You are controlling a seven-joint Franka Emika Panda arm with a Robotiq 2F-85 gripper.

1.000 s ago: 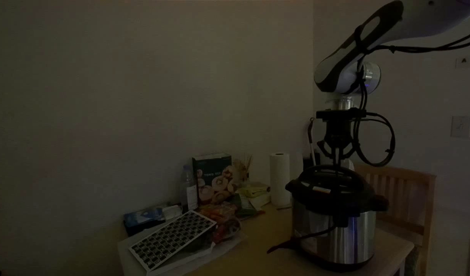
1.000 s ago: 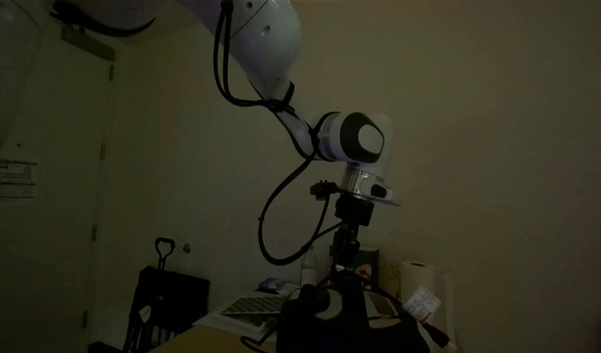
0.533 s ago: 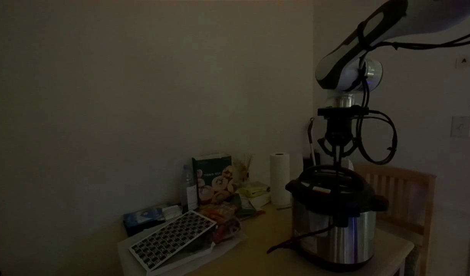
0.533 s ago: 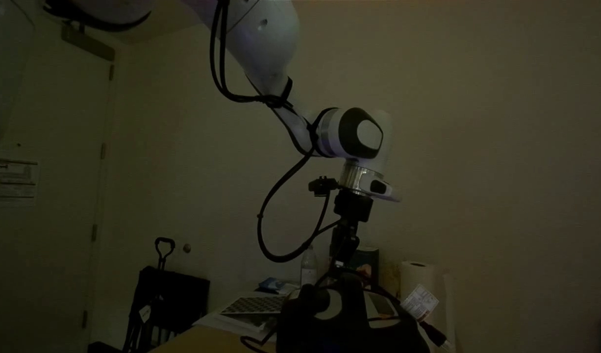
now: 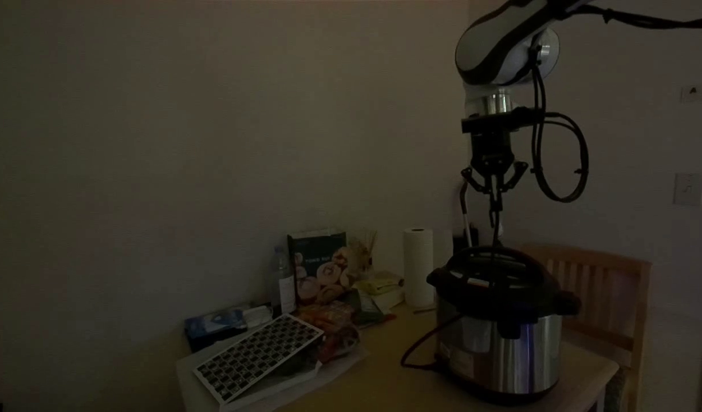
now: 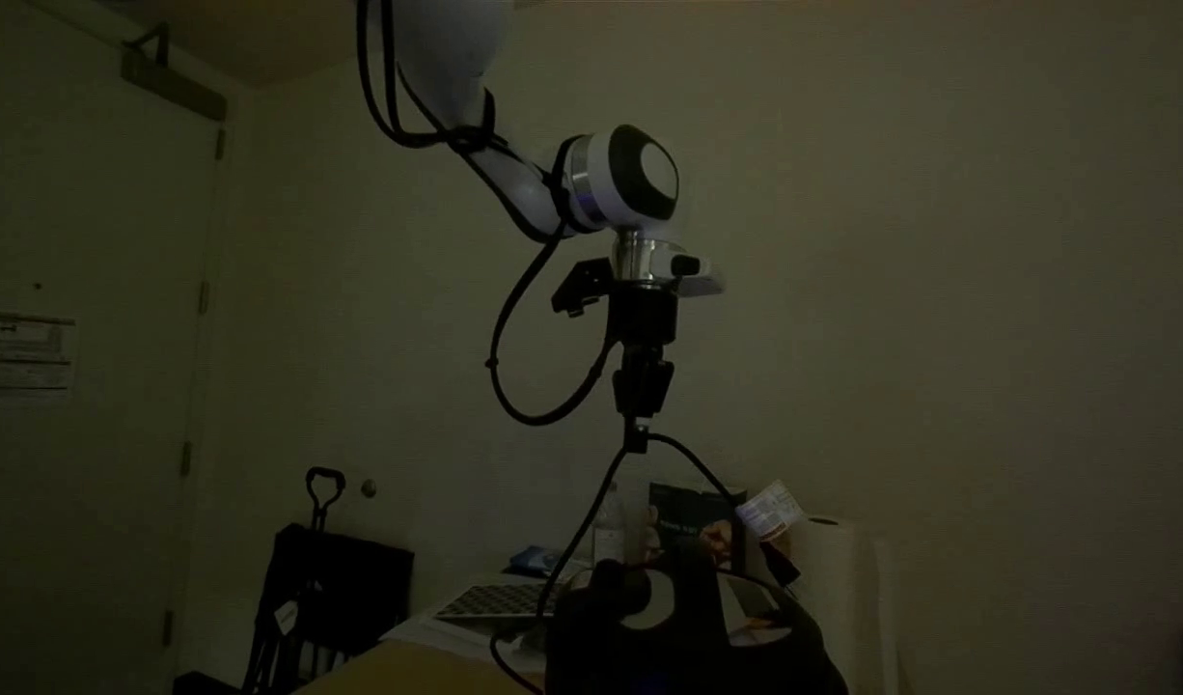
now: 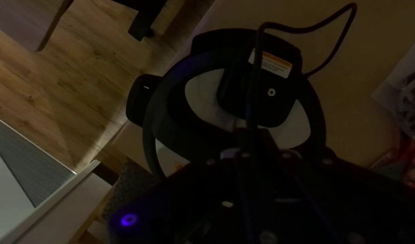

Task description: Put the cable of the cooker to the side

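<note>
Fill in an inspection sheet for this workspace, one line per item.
Surface: table, dimly lit; cooker close to its edge.
Job's things: cooker upright, lidded; thin black cable held above it.
Clutter: grid panel, bottle, green box, packets, paper-towel roll.
Grippers: single gripper shut on the cable, above the cooker.
Cables: the black cable's slack loops beside the cooker; white tag near its free end; arm cables looped beside the gripper.
Surroundings: wooden chair beyond the cooker; wall; door.

In an exterior view, cooker [image 5: 500,355] on tbl [image 5: 379,372], cable [image 5: 495,236] partly above, towel roll [image 5: 418,269] bhnd L, chair [image 5: 608,263] bhnd R.
</note>
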